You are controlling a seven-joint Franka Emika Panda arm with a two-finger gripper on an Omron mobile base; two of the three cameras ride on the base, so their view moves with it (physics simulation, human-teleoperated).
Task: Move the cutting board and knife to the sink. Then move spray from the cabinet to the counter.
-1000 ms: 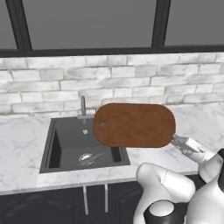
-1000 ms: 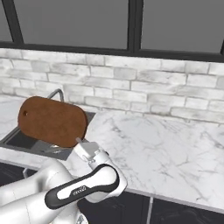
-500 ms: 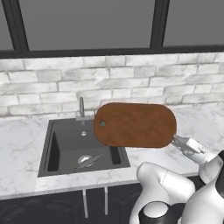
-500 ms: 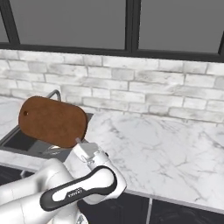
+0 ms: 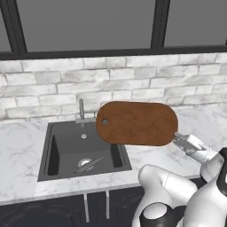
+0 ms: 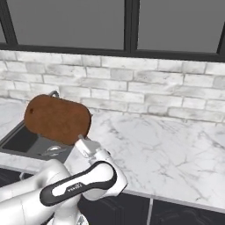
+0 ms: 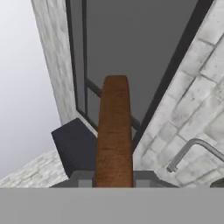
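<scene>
Slightly higher than before, the cutting board (image 5: pixel 136 123) hangs over the sink's right rim. From left: sink (image 5: pixel 57 150) holding the knife (image 5: pixel 90 164) beside its drain; faucet (image 5: pixel 81 109); board, on edge, its holed end over the basin; end effector (image 5: pixel 176 137) clenched on the board's right end; bare marble tabletop (image 6: pixel 167 149).

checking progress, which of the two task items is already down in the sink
The knife, lying on the sink floor; the cutting board is held up edgewise by the gripper.
</scene>
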